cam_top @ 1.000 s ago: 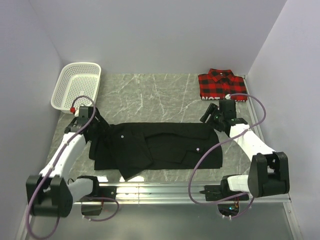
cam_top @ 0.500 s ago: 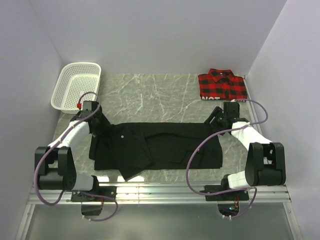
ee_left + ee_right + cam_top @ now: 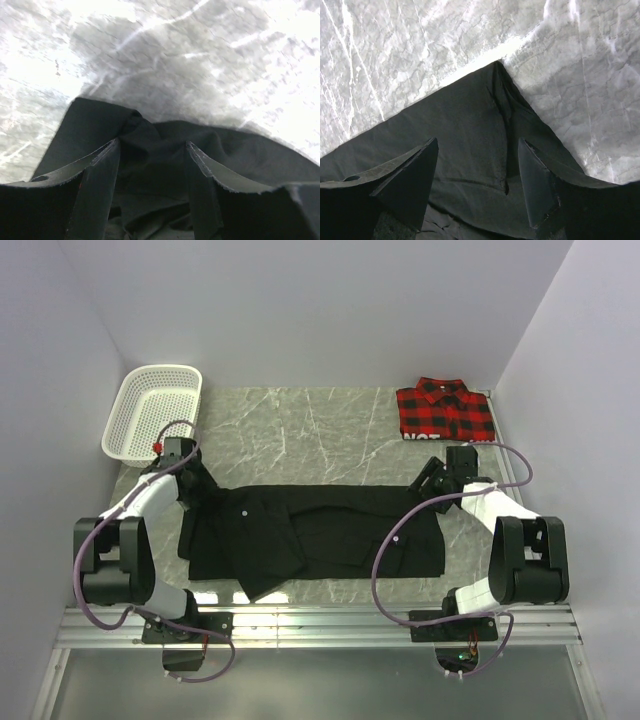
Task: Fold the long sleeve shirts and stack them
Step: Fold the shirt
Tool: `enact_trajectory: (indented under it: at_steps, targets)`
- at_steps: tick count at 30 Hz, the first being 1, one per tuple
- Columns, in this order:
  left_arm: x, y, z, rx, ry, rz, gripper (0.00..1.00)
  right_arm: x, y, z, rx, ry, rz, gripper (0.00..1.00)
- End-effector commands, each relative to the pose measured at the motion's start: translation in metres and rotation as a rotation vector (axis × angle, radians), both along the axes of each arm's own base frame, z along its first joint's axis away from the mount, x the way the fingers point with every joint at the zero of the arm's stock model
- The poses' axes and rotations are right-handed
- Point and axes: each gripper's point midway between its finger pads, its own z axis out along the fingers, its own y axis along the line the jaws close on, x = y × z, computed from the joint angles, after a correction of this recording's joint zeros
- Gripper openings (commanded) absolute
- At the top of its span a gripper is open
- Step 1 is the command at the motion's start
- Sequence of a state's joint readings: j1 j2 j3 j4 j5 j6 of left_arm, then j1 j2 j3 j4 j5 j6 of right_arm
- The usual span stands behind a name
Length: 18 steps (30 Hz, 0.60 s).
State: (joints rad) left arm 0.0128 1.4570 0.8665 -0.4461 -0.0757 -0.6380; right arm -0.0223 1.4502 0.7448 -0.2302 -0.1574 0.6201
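Both arms have moved their elbows forward toward the far side of the table since a second ago, and each gripper has come down onto a far corner of the black shirt (image 3: 320, 530), the left jaws having narrowed somewhat on the way. At about 10 o'clock on the marble table (image 3: 300, 430) stands a white mesh basket (image 3: 128, 400), well apart from the cloth. Just toward 5 o'clock from it, the left gripper (image 3: 188, 485) sits on the shirt's far left corner; in its wrist view the gripper (image 3: 152, 145) has its fingers (image 3: 100, 185) parted with a raised bunch of the black shirt (image 3: 150, 131) standing between them, straddled rather than visibly pinched. The black shirt lies spread sideways across the middle of the table, toward 6 o'clock, with small pale buttons showing and a flap hanging near the front edge. At its far right corner, around 3 o'clock, the right gripper (image 3: 432, 478) hovers; its wrist view shows the gripper (image 3: 477, 142) with jaws wide apart and the pointed corner of the black shirt (image 3: 465, 110) lying flat between them, unheld. At 1 o'clock, near the back right corner, the red-and-black plaid shirt (image 3: 445, 410) lies folded, apart from the black one.
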Motion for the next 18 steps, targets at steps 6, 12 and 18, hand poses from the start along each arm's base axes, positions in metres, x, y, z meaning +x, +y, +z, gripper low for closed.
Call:
enact_trajectory:
  at_steps: [6, 12, 18]
  targets:
    - [0.029, 0.001, 0.012, -0.024, -0.077, -0.023, 0.49, -0.001, 0.000, -0.008, 0.009, 0.002, 0.004, 0.72]
    - [0.044, 0.004, 0.016, -0.020, -0.083, -0.022, 0.23, -0.004, -0.004, -0.014, -0.005, 0.024, -0.005, 0.72]
    - [0.063, 0.019, 0.021, 0.039, -0.085, -0.010, 0.01, -0.007, -0.011, -0.019, -0.023, 0.049, -0.017, 0.72]
